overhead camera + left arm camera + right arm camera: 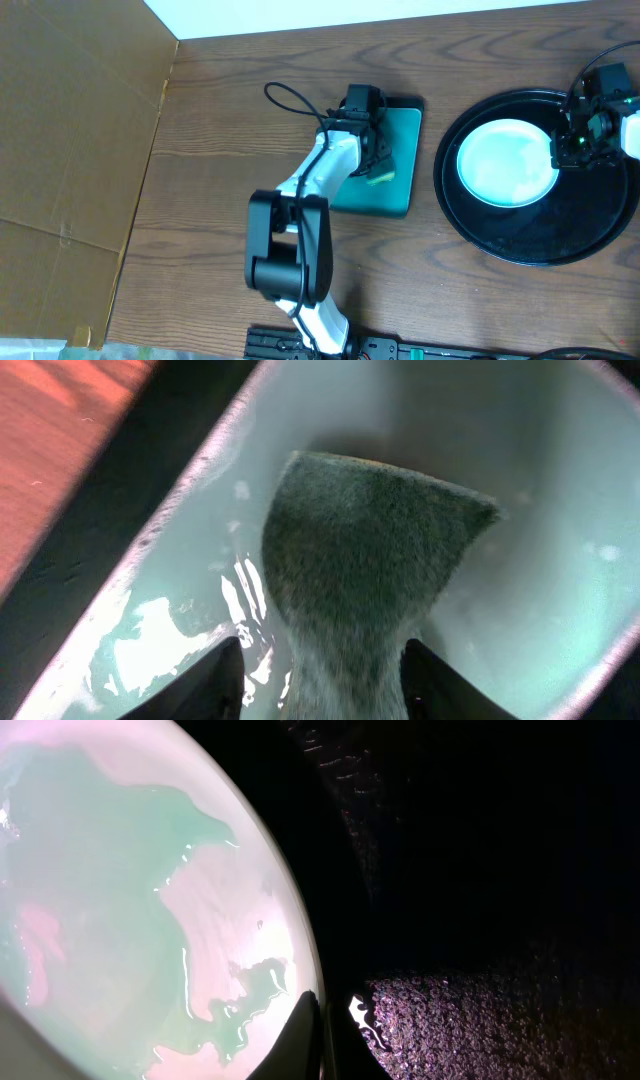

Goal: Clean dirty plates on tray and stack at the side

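Sponge [370, 580] between open left fingers [222, 682], plate [255, 910] smear [110, 850] only in right wrist view, right fingers [305, 1040], opening unclear

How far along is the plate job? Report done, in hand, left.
Done: nothing; no stack shows. In hand: left gripper is open around the sponge on the teal tray; right gripper sits at the plate rim on the black tray. Left: wiping the smeared plate, stacking.

In your left wrist view the sponge [370, 580] blurs and runs off the bottom edge. Overhead, the right end effector [575, 140] covers the right rim of the plate [505, 160], its arm cut off by the picture's edge.
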Controlling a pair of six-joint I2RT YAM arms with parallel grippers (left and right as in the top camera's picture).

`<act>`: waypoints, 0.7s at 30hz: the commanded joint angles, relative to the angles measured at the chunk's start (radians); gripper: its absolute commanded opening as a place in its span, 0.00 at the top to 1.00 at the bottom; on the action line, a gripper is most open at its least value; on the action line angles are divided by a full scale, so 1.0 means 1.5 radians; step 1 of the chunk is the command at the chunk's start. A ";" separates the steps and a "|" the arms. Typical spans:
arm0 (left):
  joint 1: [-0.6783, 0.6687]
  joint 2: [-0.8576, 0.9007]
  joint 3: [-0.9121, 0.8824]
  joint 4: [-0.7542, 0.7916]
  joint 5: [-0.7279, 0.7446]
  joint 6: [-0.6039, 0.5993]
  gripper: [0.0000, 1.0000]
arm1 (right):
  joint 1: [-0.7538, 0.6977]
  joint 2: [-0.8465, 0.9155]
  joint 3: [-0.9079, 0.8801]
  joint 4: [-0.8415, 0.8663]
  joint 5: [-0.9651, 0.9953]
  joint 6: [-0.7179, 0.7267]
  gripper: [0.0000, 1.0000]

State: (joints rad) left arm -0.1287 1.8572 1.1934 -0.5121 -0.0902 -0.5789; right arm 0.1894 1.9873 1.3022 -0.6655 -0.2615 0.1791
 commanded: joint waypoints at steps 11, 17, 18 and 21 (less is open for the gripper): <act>0.004 -0.273 0.006 -0.017 -0.002 0.002 0.22 | 0.023 -0.061 0.050 -0.049 0.083 -0.055 0.99; 0.004 -0.282 0.006 -0.017 -0.002 0.002 0.21 | 0.070 -0.129 0.065 -0.085 0.199 -0.076 0.99; 0.004 -0.282 0.006 -0.017 -0.002 0.002 0.21 | 0.079 -0.138 0.066 -0.087 0.219 -0.076 0.99; 0.004 -0.282 0.006 -0.017 -0.002 0.002 0.21 | 0.109 -0.165 0.066 -0.092 0.302 -0.076 0.99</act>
State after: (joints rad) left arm -0.1276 1.4338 1.1934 -0.5350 -0.0849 -0.5785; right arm 0.3050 1.7885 1.3823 -0.7948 0.0101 0.0875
